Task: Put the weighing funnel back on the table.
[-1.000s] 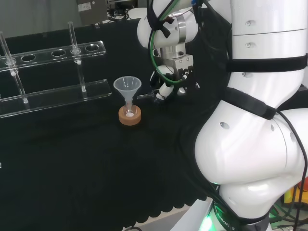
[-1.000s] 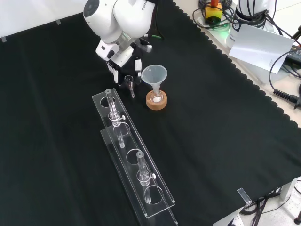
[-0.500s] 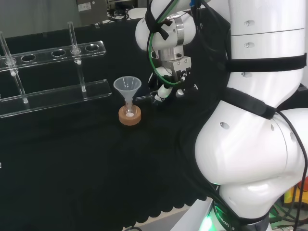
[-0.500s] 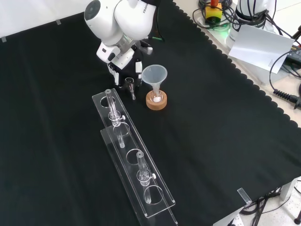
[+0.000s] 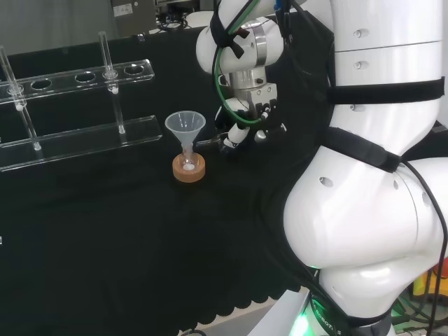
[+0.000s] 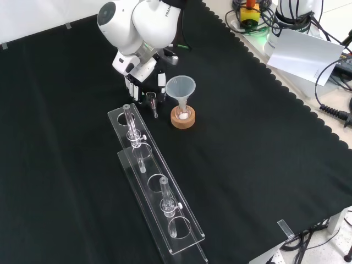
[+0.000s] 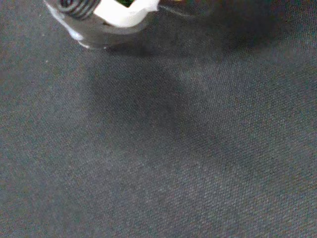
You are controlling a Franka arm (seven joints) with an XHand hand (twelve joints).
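- Black cloth (image 6: 264, 165) covers most of the bench
- Nearest in the front view lies a long clear plastic rack (image 6: 157, 181) with round holes, and thin clear glass tubes (image 6: 164, 193) stand up in it
- Just past the rack's far end stands the big clear cone-shaped funnel (image 6: 181, 88), mouth up, with its stem in a small clear flask (image 6: 182, 112) on a round brown cork ring (image 6: 190, 122)
- Just left of that funnel in the front view is the small clear weighing funnel (image 6: 151, 100), like a tiny scoop, with its short stem pointing at the rack
- It sits low by the cloth, but I cannot tell if it touches the cloth
- Right behind it is the black and white hand (image 6: 144, 77), and its fingers (image 6: 161, 80) come down on both sides of the scoop's wide end and hold it
- Farthest back, the big white arm (image 6: 137, 22) bends over the hand
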